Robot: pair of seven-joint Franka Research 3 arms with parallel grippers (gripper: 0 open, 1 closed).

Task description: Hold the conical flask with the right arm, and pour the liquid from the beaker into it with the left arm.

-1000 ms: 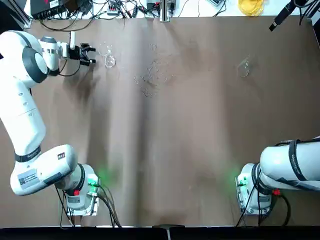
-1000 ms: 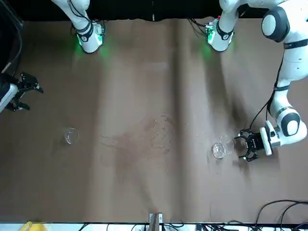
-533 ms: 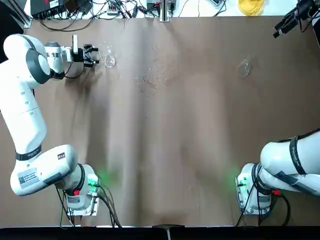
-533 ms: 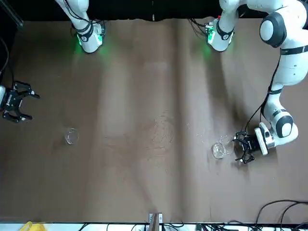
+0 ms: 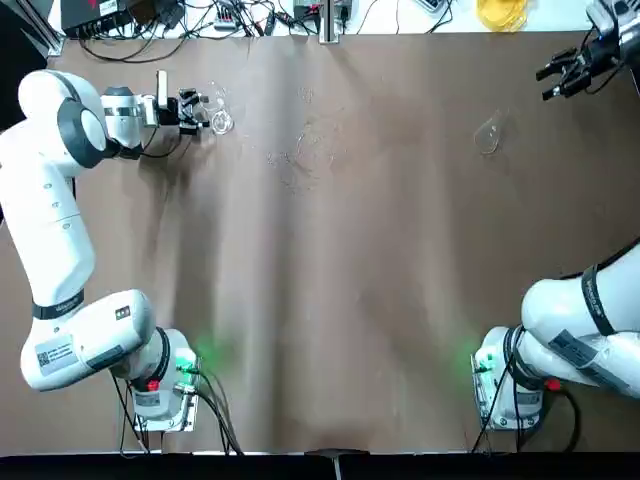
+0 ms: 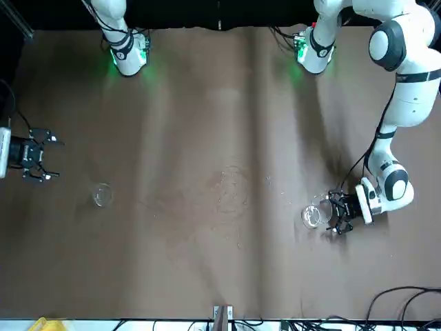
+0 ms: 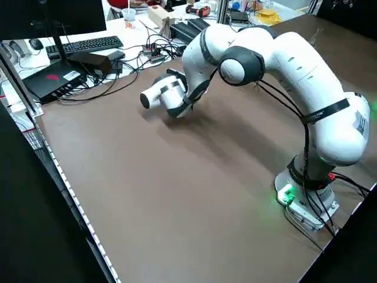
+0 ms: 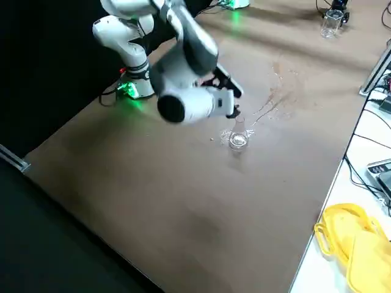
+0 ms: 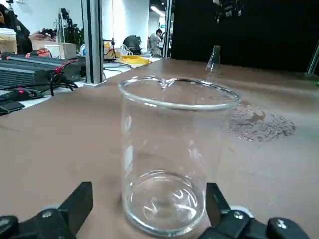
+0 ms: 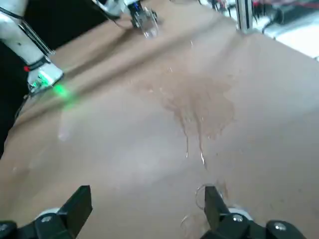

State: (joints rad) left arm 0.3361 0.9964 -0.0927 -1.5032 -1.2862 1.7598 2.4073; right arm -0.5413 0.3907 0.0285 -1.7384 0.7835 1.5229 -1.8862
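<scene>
The left gripper (image 9: pixel 149 219) lies level with the table, its long axis horizontal, fingers spread toward the beaker (image 9: pixel 172 154); the beaker stands upright just ahead of the fingertips, which appear not to press on the glass. With the beaker as landmark: the left arm (image 5: pixel 60 200) reaches it from the table's left edge, and the grasp axis points from that edge toward the beaker, so the coming move is judged to be a further advance around the beaker before closing. The liquid cannot be made out through the glass. The stained patch (image 5: pixel 305 150) of the brown table (image 5: pixel 340 300) lies beyond the beaker toward the middle. Farther still, well apart from the beaker, stands the conical flask (image 5: pixel 487 135), upright and unheld. The right gripper (image 5: pixel 568 72), fingers spread and empty, hovers near the flask on its far, outer side; the right arm is the nearer one to it. Cables (image 5: pixel 230 15) and a yellow object (image 5: pixel 500 12) lie past the table's far edge.
</scene>
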